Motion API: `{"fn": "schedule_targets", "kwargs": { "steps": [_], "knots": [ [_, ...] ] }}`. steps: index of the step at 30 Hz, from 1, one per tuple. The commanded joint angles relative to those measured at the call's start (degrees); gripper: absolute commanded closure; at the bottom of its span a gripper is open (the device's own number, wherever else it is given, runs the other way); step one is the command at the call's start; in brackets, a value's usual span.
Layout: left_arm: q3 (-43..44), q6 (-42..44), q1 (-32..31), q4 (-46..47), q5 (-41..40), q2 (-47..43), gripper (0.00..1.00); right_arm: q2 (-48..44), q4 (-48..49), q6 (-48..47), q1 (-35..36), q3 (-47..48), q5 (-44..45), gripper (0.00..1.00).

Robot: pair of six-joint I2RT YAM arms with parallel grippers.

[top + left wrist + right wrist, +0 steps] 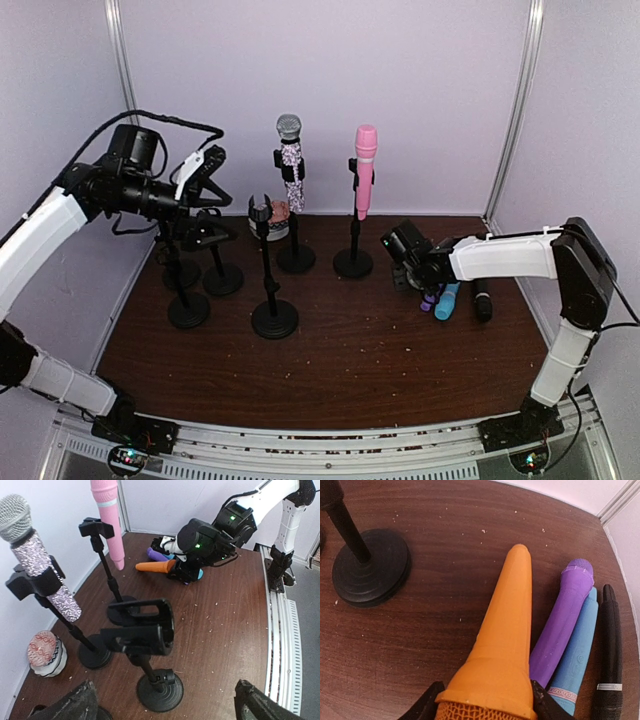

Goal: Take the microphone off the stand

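The orange microphone (506, 630) is clamped by the right gripper (485, 705). It should be laid flat before release, clear of the purple microphone (565, 615) lying just beside the gripper.

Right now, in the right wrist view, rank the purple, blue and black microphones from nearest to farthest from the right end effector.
Measured from the right end effector, which grips the orange microphone:
1. The purple microphone, lying just right of the orange one.
2. The blue microphone, next over, beside the purple one.
3. The black microphone, outermost, at the right edge of the view.
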Motion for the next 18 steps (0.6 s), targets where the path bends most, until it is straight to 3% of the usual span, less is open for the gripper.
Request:
{"fn": "schedule_targets", "kwargs": {
  "steps": [1, 6, 12, 18],
  "knots": [
    [1.27, 2.43, 3.09, -7.42, -2.04, -5.64, 0.02, 2.10, -3.63, 3.52, -0.35, 0.16, -3.38, 0.41],
    [0.31, 2.72, 7.04, -9.35, -1.69, -9.60, 0.02, 2.70, -5.65, 5.94, -0.35, 0.49, -2.65, 0.30],
    [1.89, 3.13, 11.44, -14.22, -0.34, -9.94, 0.02, -0.61, -5.49, 7.55, -0.05, -0.19, -0.91, 0.28],
    [2.15, 2.91, 12.65, -16.08, -0.80, -10.31, 0.02, -6.81, -4.40, 7.83, 3.13, -0.06, -1.15, 0.33]
  ]
}}
